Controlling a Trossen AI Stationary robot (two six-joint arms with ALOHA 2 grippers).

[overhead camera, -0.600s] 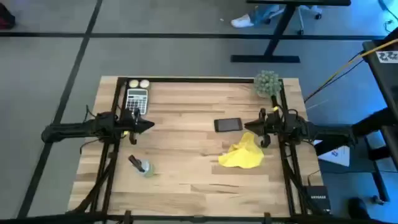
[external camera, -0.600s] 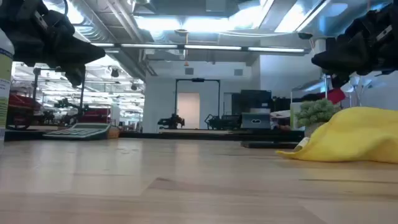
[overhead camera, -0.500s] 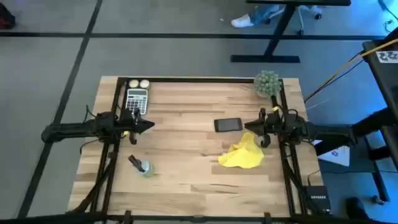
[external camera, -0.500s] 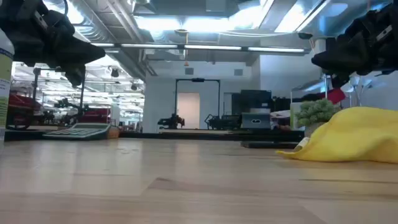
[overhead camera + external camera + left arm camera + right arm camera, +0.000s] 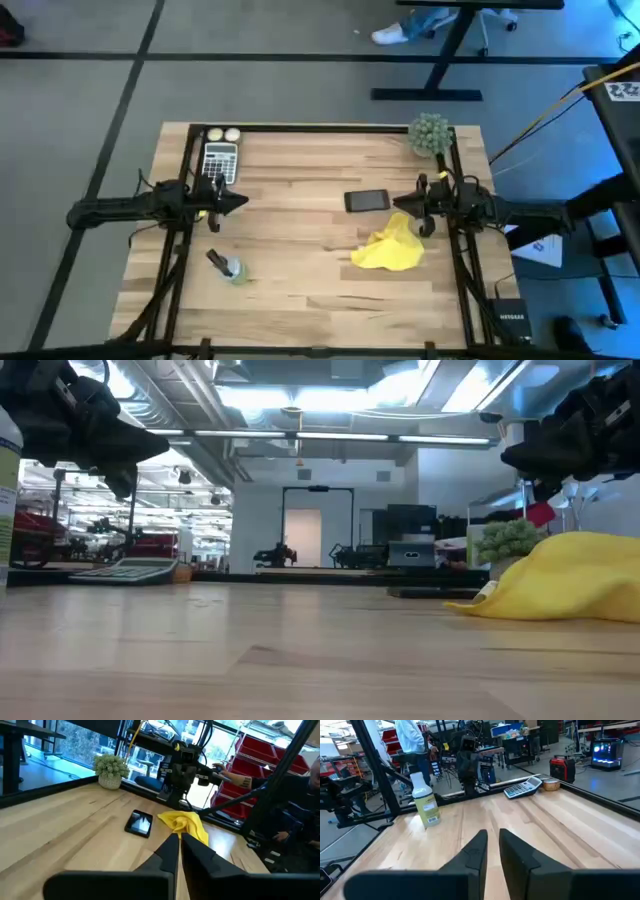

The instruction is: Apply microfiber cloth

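Note:
The yellow microfiber cloth [image 5: 388, 250] lies crumpled on the wooden table at the right, its underside flat on the wood; it also shows in the low view [image 5: 570, 575] and the left wrist view [image 5: 186, 822]. A black smartphone [image 5: 367, 201] lies flat just beyond it. My right gripper [image 5: 397, 207] hovers above the table beside the cloth's far edge, fingers together with only a thin slit [image 5: 493, 834]. My left gripper [image 5: 243, 200] hovers at the table's left, shut [image 5: 179, 837], pointing toward the cloth and far from it.
A small spray bottle [image 5: 226, 265] stands at the near left. A calculator [image 5: 220, 160] lies at the far left and a potted plant [image 5: 430, 133] stands at the far right corner. Bare wood lies between the arms. People show beyond the table [image 5: 410, 740].

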